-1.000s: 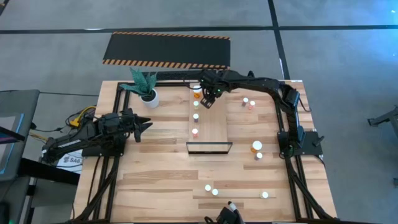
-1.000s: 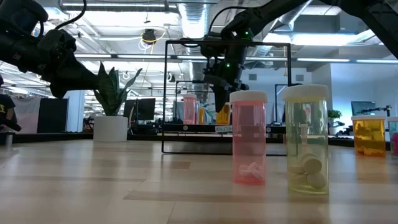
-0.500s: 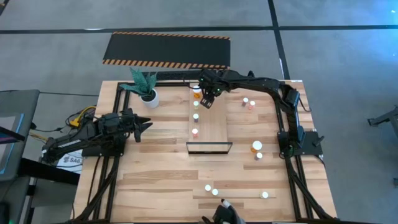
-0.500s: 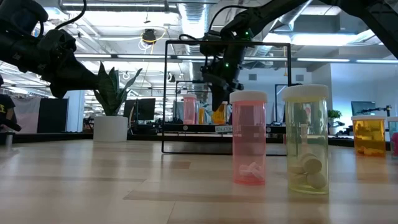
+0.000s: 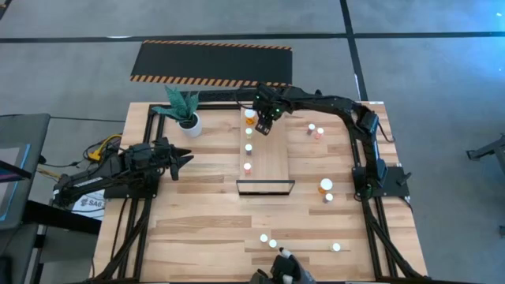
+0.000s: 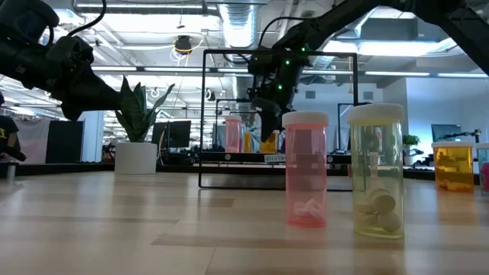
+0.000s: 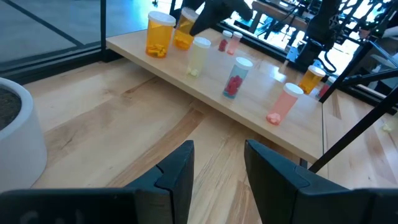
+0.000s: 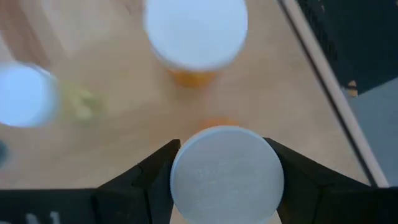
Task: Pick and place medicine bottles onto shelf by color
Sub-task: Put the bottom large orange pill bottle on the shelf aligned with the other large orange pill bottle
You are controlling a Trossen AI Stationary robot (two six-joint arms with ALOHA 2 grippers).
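Right arm reaches from its base at the desk's right side across to the far end, forearm bent over toward the middle. Right gripper [image 5: 264, 120] points straight down; in the wrist view its two fingers [image 8: 152, 177] stand either side of a round white cap, close against it, whether pressing or just parted cannot be told. Left arm sits folded low at the desk's left edge, waiting. Left gripper [image 5: 180, 158] points toward the middle, fingers [image 7: 177, 171] parted with a clear gap, nothing between them.

I see the plank table [image 5: 197, 213] carrying the shelf [image 5: 272, 162], a white plant pot [image 5: 190, 124], and scattered medicine bottles [image 5: 326, 186].
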